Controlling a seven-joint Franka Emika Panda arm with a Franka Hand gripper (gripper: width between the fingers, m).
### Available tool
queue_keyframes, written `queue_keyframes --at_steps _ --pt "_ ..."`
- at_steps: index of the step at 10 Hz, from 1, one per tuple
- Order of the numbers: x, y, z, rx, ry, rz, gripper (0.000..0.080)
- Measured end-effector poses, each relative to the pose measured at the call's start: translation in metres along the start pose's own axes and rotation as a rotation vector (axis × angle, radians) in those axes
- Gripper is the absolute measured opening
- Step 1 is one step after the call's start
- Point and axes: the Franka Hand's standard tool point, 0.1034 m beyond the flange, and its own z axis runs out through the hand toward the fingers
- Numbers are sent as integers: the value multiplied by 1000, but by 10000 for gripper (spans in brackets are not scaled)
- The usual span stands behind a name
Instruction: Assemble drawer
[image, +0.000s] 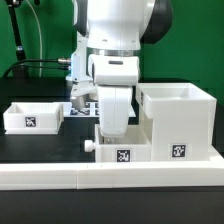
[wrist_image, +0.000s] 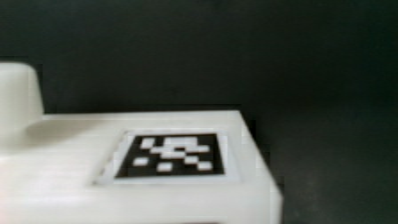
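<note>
A small white knobbed tray (image: 124, 150) with a square tag sits at the front centre, against the low border wall. Its knob (image: 88, 146) points to the exterior view's left. My gripper (image: 112, 132) comes straight down onto this tray and looks shut on its wall; the hand hides the fingertips. The wrist view shows the tray's tagged face (wrist_image: 175, 156) very close, with a rounded white part (wrist_image: 15, 92) beside it. The tall white shell (image: 178, 118) stands right next to the tray on the exterior view's right. A second tray (image: 30, 115) lies at the left.
The long low white border wall (image: 60, 176) runs along the front edge. The marker board (image: 84, 104) lies behind the arm. A black cable (image: 40, 63) runs at the back left over the dark table.
</note>
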Motion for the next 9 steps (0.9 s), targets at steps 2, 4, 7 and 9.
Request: queue_keyframes --at_steps 2,4,7,9 --pt "0 0 0 2 -4 -26 44" --pt "0 0 0 0 -12 -35 44" --pt "-1 -1 1 3 -13 -32 44" --pt "-1 -1 1 3 -14 -32 44"
